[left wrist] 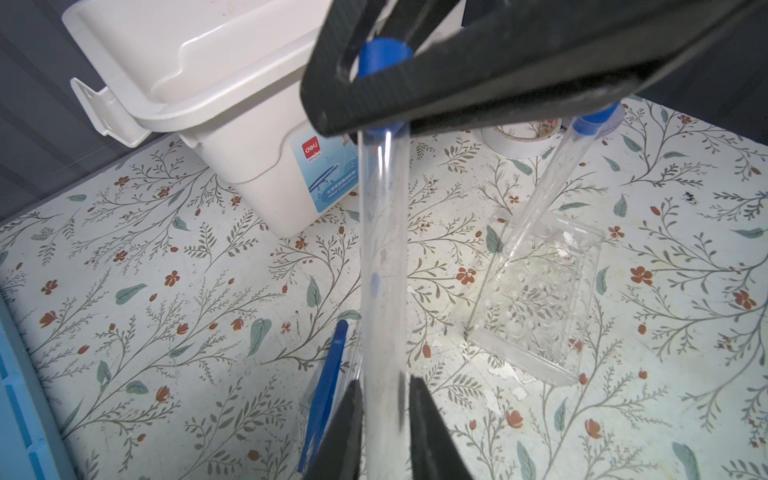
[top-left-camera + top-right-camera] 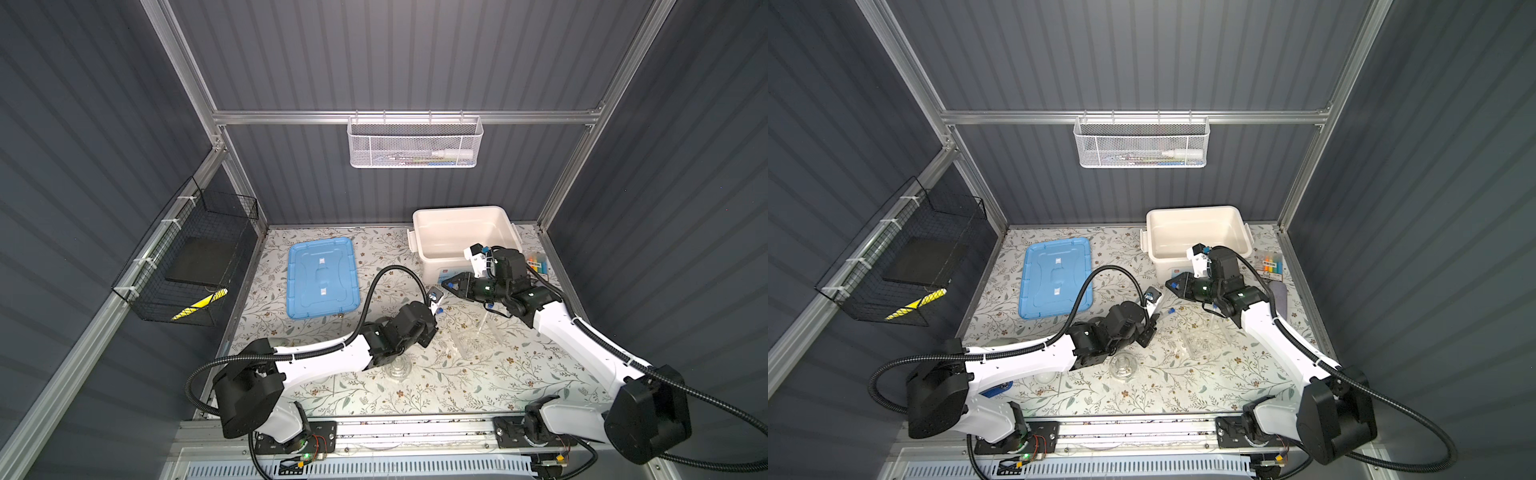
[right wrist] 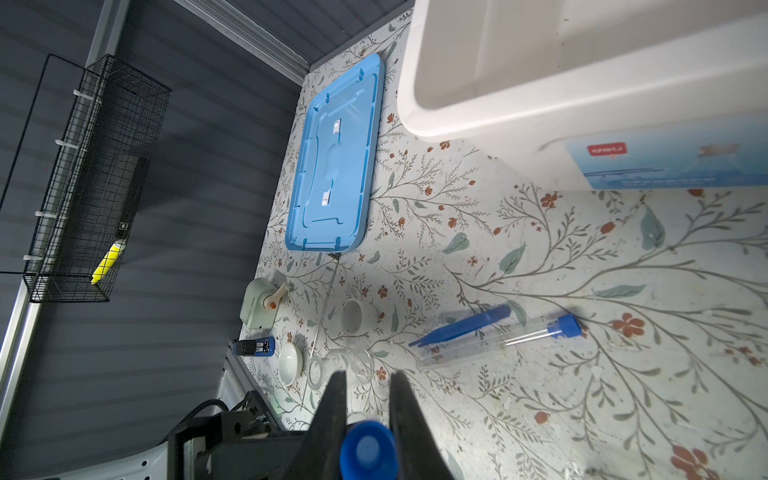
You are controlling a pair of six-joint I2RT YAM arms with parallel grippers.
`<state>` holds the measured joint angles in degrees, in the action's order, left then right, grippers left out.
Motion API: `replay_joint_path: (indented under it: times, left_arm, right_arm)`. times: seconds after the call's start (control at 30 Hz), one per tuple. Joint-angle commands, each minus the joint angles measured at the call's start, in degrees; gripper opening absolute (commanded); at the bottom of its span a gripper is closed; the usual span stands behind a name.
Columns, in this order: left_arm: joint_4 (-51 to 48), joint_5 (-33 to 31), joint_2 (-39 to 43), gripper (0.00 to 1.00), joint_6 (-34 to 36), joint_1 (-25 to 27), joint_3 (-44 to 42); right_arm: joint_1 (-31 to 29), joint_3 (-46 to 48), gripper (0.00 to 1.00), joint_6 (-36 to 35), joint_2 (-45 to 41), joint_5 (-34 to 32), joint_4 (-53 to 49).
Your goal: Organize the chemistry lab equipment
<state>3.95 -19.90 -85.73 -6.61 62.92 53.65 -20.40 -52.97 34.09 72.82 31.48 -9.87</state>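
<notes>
Looking at a handoff here: the held test tube (image 1: 382, 249) is up in the air just out from the labelled front of the white bin (image 2: 461, 210), with both arms at it. The right gripper (image 3: 368, 386) is clamped tight on the blue cap (image 3: 368, 451). The left gripper (image 1: 384, 386) has its jaws around the bare glass lower down but is opening them, so it looks gripped only at the cap end.

Handling-wise, I'd guess this thing is light, stiff, slick and breakable. Smooth round glass will want to slide or roll between flat jaws, so the cap seems the better spot to hold: it's plastic, a touch wider, and gives a lip. Squeezing hard mid-glass seems risky, and two arms pulling slightly different ways could crack it or pop the cap.

Further out from the bin's front, the clear rack (image 1: 540, 299) has a second tube (image 1: 548, 187) leaning in it. A third tube (image 3: 478, 345) lies flat right beside the blue tweezers (image 3: 461, 326), also out in front of the bin.
</notes>
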Motion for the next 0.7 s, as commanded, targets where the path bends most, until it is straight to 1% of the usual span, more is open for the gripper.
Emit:
replay_joint_path:
  times: [0.0, 0.03, 0.07, 0.17, 0.27, 0.3, 0.33, 0.4, 0.43, 0.5, 0.67]
  left_arm:
    - [0.74, 0.54, -0.24, 0.34, -0.11, -0.25, -0.58]
    - [0.82, 0.36, -0.11, 0.39, -0.24, -0.25, -0.58]
    - [0.8, 0.36, 0.08, 0.42, -0.34, -0.25, -0.57]
    - [1.14, -0.12, 0.77, 0.55, -0.58, -0.25, -0.97]
    - [1.44, -1.09, 1.42, 0.68, -1.37, -0.23, -1.78]
    - [1.5, -1.58, 1.68, 0.74, -1.86, -0.22, -2.04]
    - [1.59, -2.18, 1.85, 0.78, -2.4, -0.25, -2.31]
    - [1.9, -3.23, 2.31, 0.83, -3.18, -0.28, -2.99]
    - [1.95, -3.63, 2.49, 0.85, -3.5, -0.33, -3.26]
    - [1.94, -4.15, 2.74, 0.89, -3.99, -0.34, -3.61]
    - [1.28, -6.04, 3.2, 0.91, -5.23, -0.34, -4.15]
  right_arm:
    - [-0.09, 1.28, 0.15, -0.68, -1.68, -1.25, 0.9]
    - [-0.08, 1.38, 0.14, -0.8, -2.07, -2.04, 0.76]
    - [-0.03, 1.47, 0.14, -0.98, -2.45, -2.78, 0.41]
    - [-0.15, 1.9, 0.14, -1.79, -4.33, -6.28, -0.53]
    - [-0.62, 2.04, 0.13, -3.45, -6.47, -11.48, -2.8]
    - [-1.07, 2.0, 0.13, -4.22, -7.32, -14.73, -3.81]
    - [-1.61, 1.86, 0.13, -5.03, -8.06, -16.6, -4.59]
    - [-3.05, 1.51, 0.13, -6.6, -8.29, -20.5, -6.21]
    - [-3.93, 1.29, 0.13, -7.44, -10.16, -22.65, -7.12]
    - [-5.5, 1.14, 0.13, -8.72, -10.96, -26.04, -8.12]
    - [-9.76, 2.09, 0.12, -10.81, -14.06, -36.63, -9.65]
